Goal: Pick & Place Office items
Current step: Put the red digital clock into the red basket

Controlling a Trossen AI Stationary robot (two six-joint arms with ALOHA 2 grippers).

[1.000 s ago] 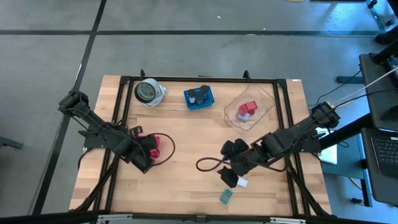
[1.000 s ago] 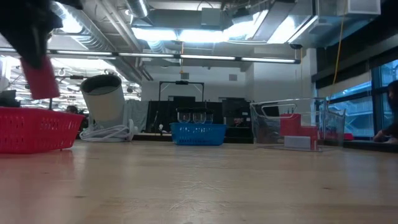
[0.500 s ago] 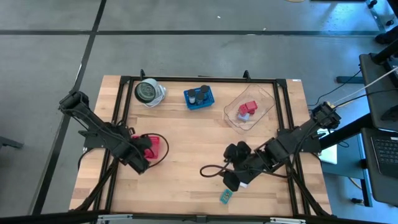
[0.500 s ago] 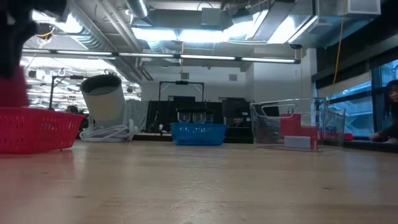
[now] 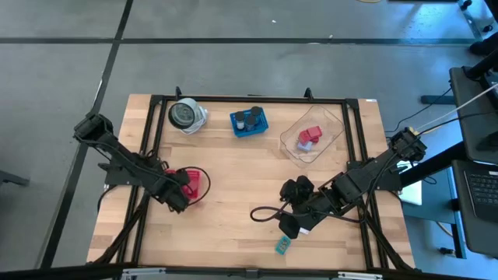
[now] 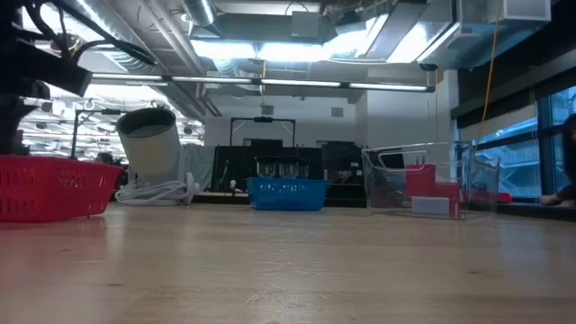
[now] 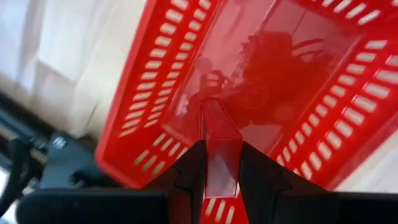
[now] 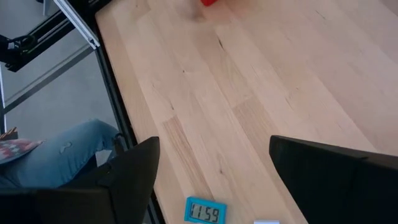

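Table [image 5: 233,194] mostly sorted already, by my read. Clear tub [image 5: 333,124] far right holds a red block [image 5: 313,135] and a pale piece. Blue basket [image 5: 249,129] far centre holds dark spools [image 5: 254,114]. Red tray [image 5: 201,183] on the left is where I'm working: my left gripper [image 7: 221,163] hangs over it, clenched on a flat red piece [image 7: 219,142], not yet let go. My right gripper [image 5: 297,225] sits near right, fingers spread and empty, above a small white piece [image 8: 266,221] at the edge of view. A teal clock block [image 8: 206,211] lies just nearer, at the near edge. Left to do, I judge: drop the red piece, then place the white piece and the clock block.
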